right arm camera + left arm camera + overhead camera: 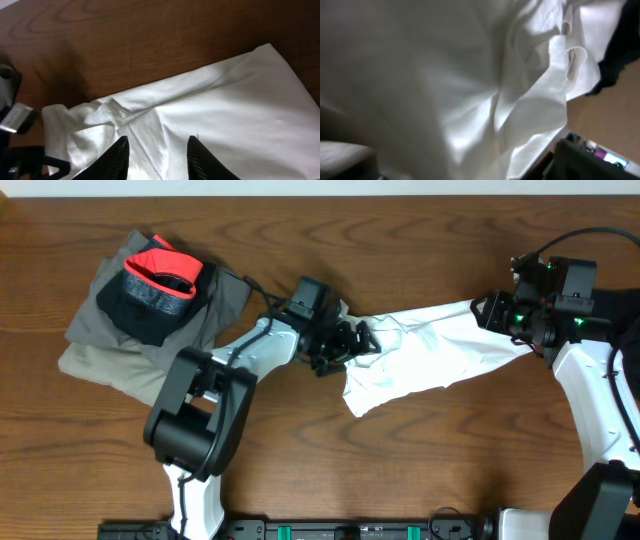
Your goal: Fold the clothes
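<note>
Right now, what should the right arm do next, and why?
Probably lower the right gripper and close on the white T-shirt: its fingers stand apart above the cloth, and the shirt lies crumpled, not yet spread for folding.

Robot lab bench: wood-grain table point(420, 470), left arm point(205, 415) and right arm point(600, 405) on black rail point(330, 530), clothes point(440, 345) spread between.

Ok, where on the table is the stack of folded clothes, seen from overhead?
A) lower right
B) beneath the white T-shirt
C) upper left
C: the stack of clothes lies at the upper left of the table, apart from the white T-shirt stretched across the middle.
</note>
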Available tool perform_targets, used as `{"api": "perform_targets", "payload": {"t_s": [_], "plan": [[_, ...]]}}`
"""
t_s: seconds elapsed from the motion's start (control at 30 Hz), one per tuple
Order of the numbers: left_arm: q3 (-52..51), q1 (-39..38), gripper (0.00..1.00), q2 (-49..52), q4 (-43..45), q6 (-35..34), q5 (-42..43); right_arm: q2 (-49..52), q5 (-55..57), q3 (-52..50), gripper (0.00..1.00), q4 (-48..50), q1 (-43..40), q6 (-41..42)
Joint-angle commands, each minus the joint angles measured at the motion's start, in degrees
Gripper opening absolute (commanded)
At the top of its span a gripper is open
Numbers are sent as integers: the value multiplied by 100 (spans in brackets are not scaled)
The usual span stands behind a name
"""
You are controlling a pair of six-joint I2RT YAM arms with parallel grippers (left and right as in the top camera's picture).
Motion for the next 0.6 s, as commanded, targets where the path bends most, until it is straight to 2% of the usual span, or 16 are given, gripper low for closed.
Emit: {"api": "perform_targets", "payload": {"t_s": [0.0, 0.03, 0.1, 0.13, 0.17, 0.3, 0.43, 0.57], "plan": [[-181, -125, 87, 518, -96, -195, -96, -55, 22, 20, 36, -4, -20, -90], [-181, -122, 84, 518, -74, -192, -96, -55, 22, 20, 36, -4, -20, -90], [-181, -122, 71, 518, 13, -190, -94, -55, 20, 20, 36, -4, -20, -90], [-181, -122, 61, 518, 63, -142, -94, -55, 22, 20, 36, -2, -22, -90], [-181, -122, 40, 518, 111, -61, -94, -55, 22, 20, 36, -2, -20, -90], [-168, -72, 6, 470, 101, 219, -2, -55, 24, 20, 36, -7, -22, -90], [-109, 210, 6, 116, -671, 977, -155, -57, 160, 20, 36, -4, -33, -90], [33, 715, 6, -684, -2164, 1829, -1130, -57, 474, 20, 36, -4, -33, -90]]}}
